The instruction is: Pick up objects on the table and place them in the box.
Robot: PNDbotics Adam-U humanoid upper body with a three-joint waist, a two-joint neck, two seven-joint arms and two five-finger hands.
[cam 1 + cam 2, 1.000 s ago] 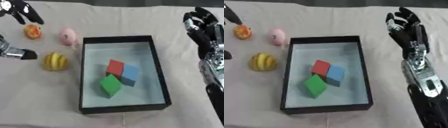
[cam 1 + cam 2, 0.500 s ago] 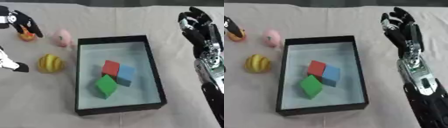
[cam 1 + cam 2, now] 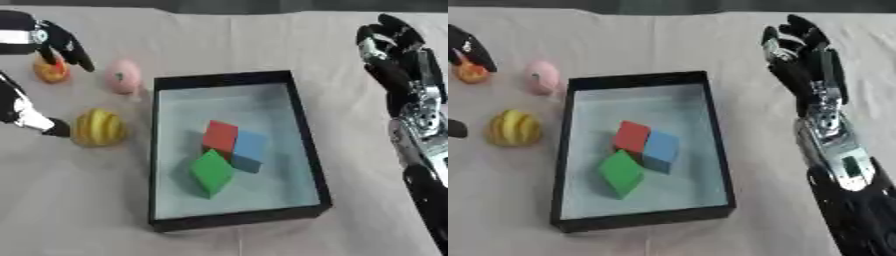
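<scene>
Our left hand (image 3: 54, 40) hangs over the orange toy (image 3: 50, 71) on the table (image 3: 227, 40), fingers (image 3: 79, 55) spread and clamped on nothing. It looks light and rounded; we should cup its sides. Our right hand (image 3: 802, 55) idles open beside the box (image 3: 302, 130).

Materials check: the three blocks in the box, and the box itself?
Red block, blue block, green block: probably painted wood or hard plastic; flat even colour, crisp straight edges, matte faces. Can't tell which. Box: thin rigid black walls, likely plastic or card, with a pale, smooth, slightly shiny floor.
</scene>
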